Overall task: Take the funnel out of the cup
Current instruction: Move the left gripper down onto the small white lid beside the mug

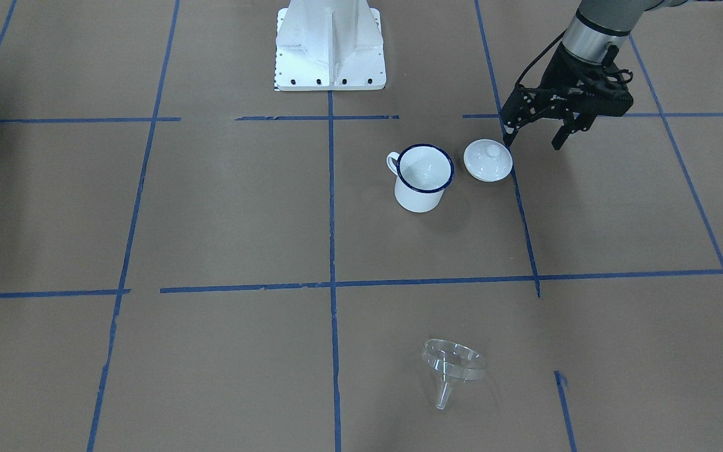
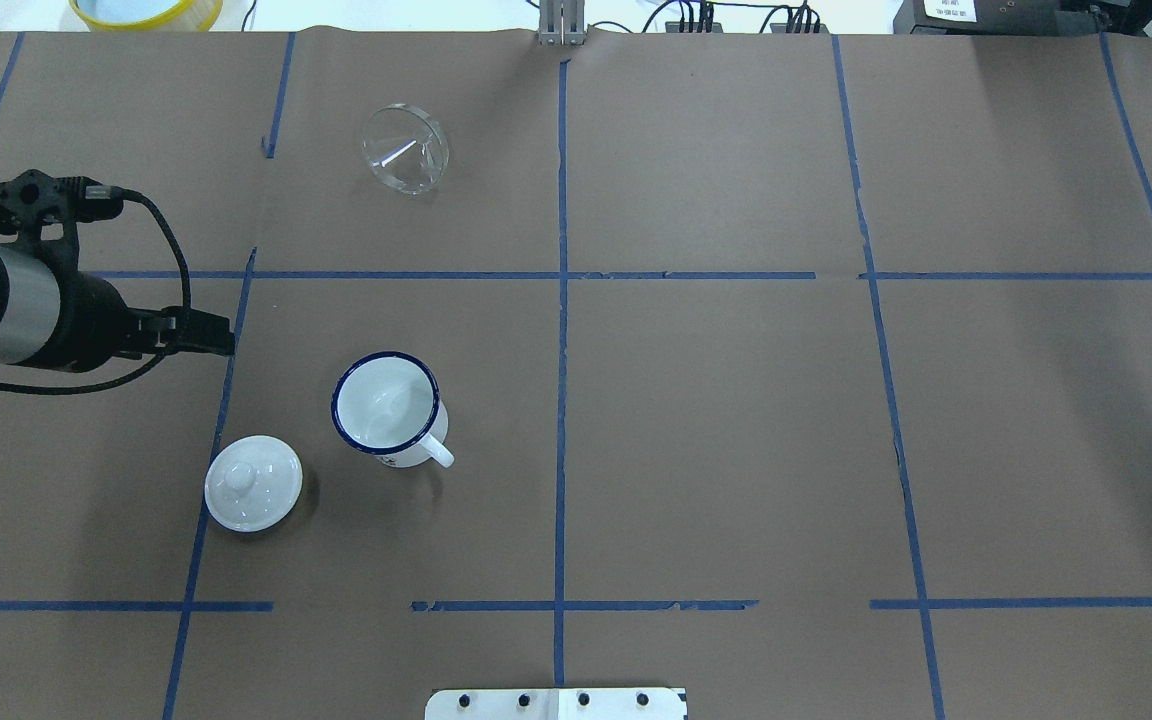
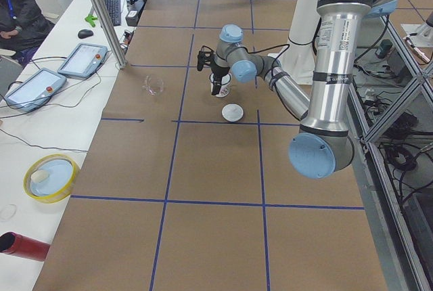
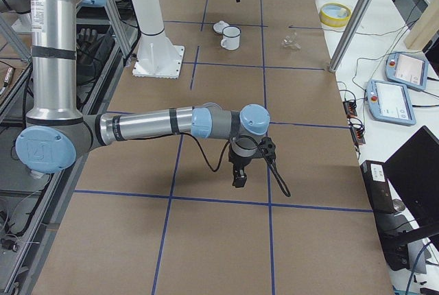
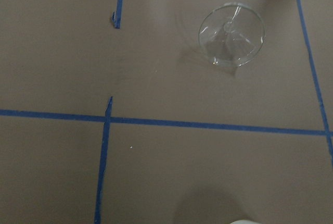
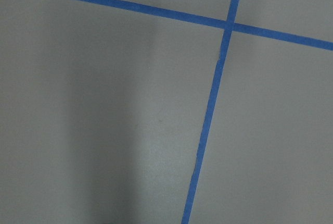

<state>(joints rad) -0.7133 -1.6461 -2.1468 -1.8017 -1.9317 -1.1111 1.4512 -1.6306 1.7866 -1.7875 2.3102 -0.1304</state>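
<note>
The funnel (image 1: pixel 452 367) is out of the cup and lies on its side on the desk (image 1: pixel 211 207), a broad top covered in brown paper and crossed by blue tape lines. The right arm (image 4: pixel 151 123) reaches high over the desk's right end, well apart from everything else. The right fingers (image 4: pixel 239 177) point down there, but they show in a side view only, so I cannot tell whether they are spread or closed. The left arm (image 1: pixel 594 28) comes in over its own side, and the left fingers (image 1: pixel 514 129) are spread wide and hold nothing. They hang well above the desk near the lid. The cup (image 1: pixel 423 179) stands upright and empty, its handle turned towards the robot's base. A white domed lid (image 1: pixel 488 160) with a knob rests just beside it on the robot's left, a small gap between them. The clear funnel sits well apart from both on the far side of the desk from the robot, its spout pointing away from the cup.
</note>
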